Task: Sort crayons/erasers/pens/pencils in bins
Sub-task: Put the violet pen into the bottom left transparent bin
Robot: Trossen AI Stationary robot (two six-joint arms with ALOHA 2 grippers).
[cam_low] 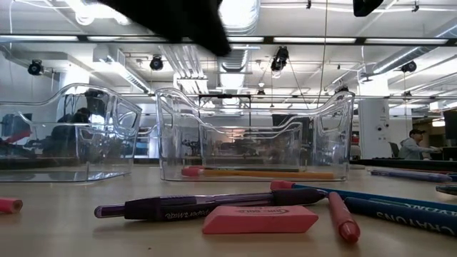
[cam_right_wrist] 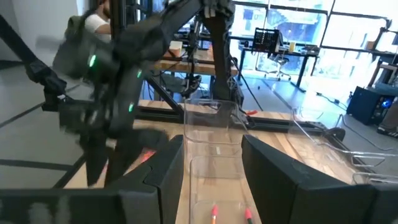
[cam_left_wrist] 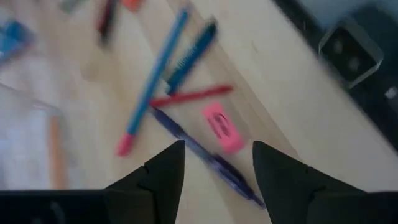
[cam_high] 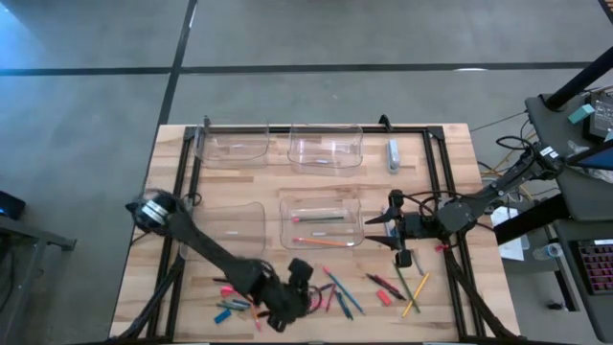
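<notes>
With its fingers spread and empty, the left end effector [cam_left_wrist: 214, 165] is hovering over the purple pen [cam_left_wrist: 205, 158] and risking pinching the pink eraser [cam_left_wrist: 221, 127] lying just beside it.

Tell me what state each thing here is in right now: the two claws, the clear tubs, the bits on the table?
Left end effector: open, empty, above the purple pen and pink eraser.
Right end effector: open, empty, beside the pencil bin.
Pencil bin: upright, pencils inside.
Back right bin: upright, empty.
Two left bins: upright.
Blue crayon: loose on the table.
</notes>
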